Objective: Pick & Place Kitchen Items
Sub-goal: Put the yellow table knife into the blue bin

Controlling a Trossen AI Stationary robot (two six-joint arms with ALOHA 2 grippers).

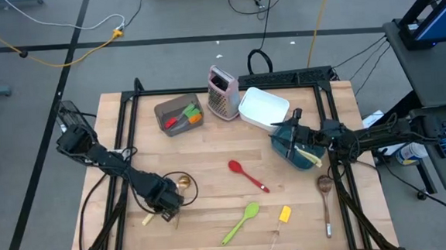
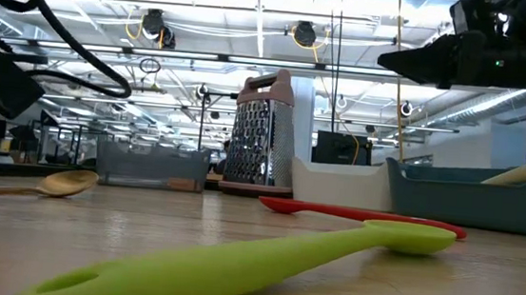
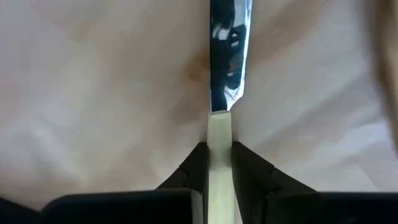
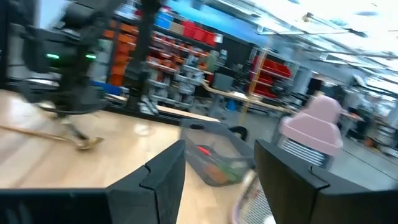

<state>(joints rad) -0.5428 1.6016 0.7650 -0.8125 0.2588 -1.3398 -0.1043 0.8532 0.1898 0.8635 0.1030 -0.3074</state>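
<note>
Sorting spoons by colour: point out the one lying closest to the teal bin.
The wooden spoon, just below the teal bin at the table's right edge. The red spoon and green spoon lie farther left.

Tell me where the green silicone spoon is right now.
In the high view, the green silicone spoon lies near the table's front edge, between the red spoon behind it and the yellow mini spatula beside it.

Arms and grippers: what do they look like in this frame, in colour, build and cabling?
Both arms are black and jointed, with loose black cables trailing along them. The left gripper ends in two flat, dark, wedge-shaped fingers; the right gripper has matching broad dark fingers. No markings are visible on either.
</note>
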